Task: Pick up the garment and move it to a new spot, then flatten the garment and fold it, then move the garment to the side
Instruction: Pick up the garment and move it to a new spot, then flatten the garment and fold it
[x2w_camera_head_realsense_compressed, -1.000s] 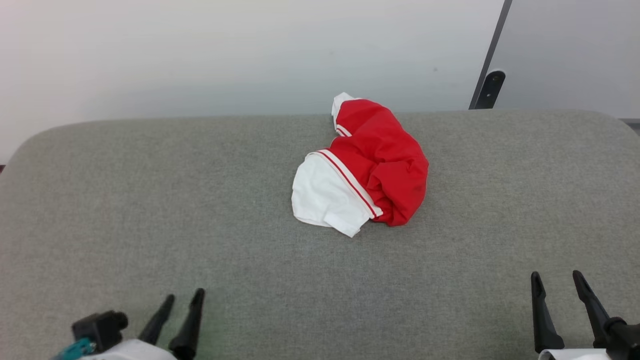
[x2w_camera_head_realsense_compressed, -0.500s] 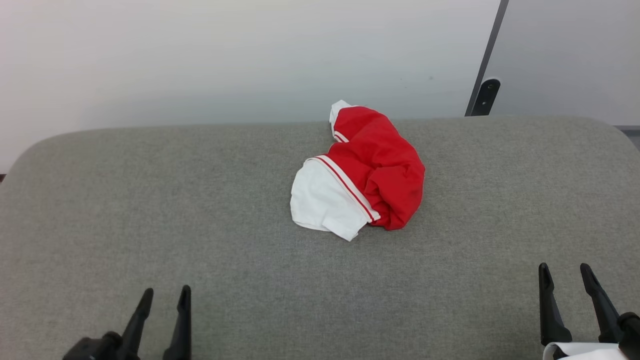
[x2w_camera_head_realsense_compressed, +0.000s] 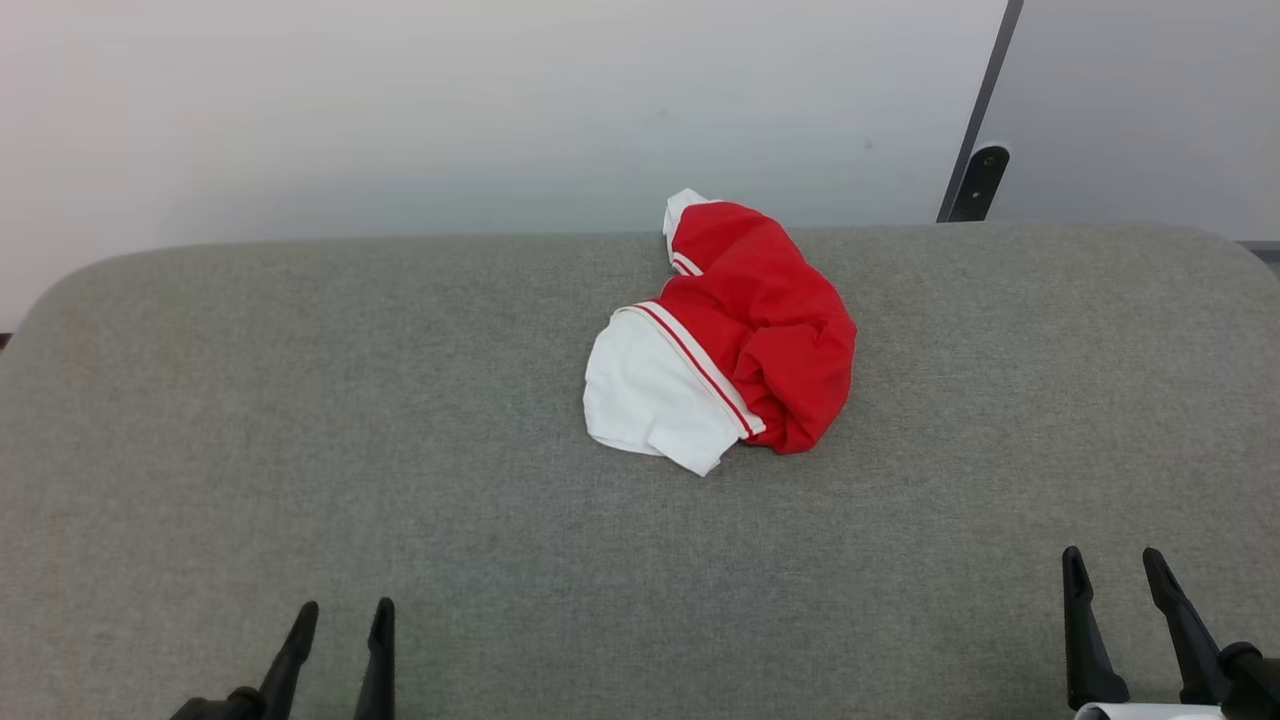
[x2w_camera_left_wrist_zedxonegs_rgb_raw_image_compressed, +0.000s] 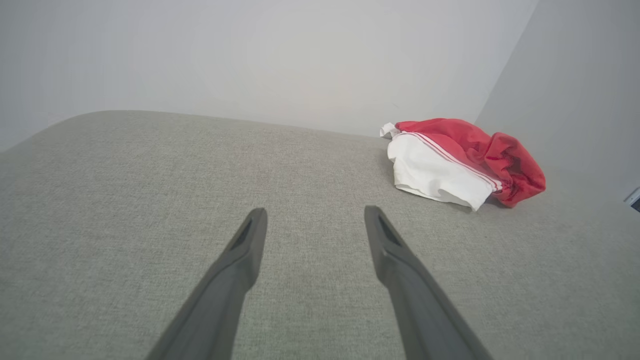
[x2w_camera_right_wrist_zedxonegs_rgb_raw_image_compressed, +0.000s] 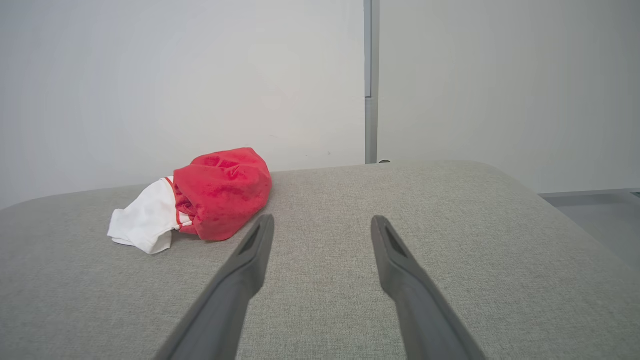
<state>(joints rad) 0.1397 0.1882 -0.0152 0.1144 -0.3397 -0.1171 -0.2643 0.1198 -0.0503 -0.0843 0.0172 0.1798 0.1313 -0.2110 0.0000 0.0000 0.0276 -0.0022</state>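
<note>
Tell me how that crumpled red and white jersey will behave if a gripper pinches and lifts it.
The garment lies bunched in soft folds, so it will likely hang limp and unfurl when lifted. It looks thin, so probably light. A pinch on the white panel may catch one layer only.

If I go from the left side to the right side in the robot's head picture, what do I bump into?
First the left claw → jersey → black bracket → right claw.
</note>
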